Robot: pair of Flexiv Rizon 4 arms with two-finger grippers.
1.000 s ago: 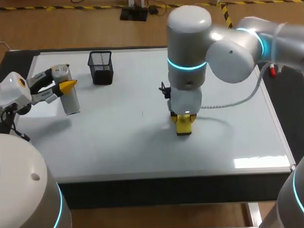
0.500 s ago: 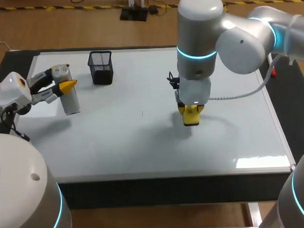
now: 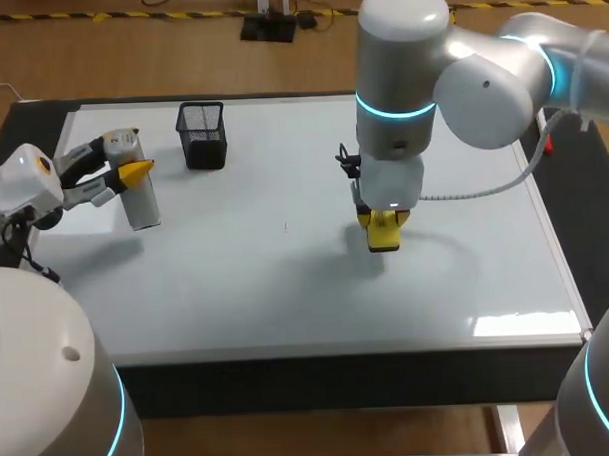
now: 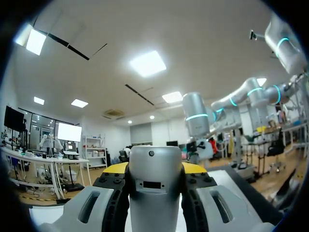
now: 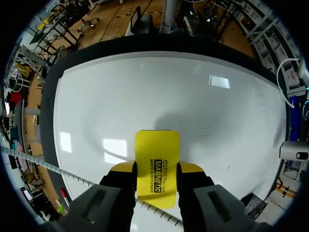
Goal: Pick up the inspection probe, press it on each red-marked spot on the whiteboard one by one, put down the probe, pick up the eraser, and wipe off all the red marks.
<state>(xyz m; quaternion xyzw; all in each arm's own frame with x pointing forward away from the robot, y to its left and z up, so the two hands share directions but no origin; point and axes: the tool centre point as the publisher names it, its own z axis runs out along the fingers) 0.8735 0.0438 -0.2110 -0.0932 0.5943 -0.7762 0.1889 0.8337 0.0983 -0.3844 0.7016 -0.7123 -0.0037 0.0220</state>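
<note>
My right gripper (image 3: 382, 221) points down over the middle of the whiteboard (image 3: 236, 280) and is shut on the yellow eraser (image 3: 382, 237), whose lower face is a little above the board. In the right wrist view the eraser (image 5: 157, 162) sits between the two fingers of the gripper (image 5: 157, 170). I see no red marks on the board (image 5: 145, 96) in any view. At the board's left end my left gripper (image 3: 131, 174) is shut on the grey-white cylindrical probe (image 3: 140, 199), which stands upright. The probe (image 4: 155, 186) fills the gap between the fingers of the left gripper (image 4: 155, 169).
A black mesh pen holder (image 3: 202, 134) stands at the back left of the board, just beyond the probe. A white cable (image 3: 473, 187) loops from my right wrist over the board's right half.
My right arm moved a little to the right and away from me with the eraser, then held still. The left arm and the probe have not moved.
</note>
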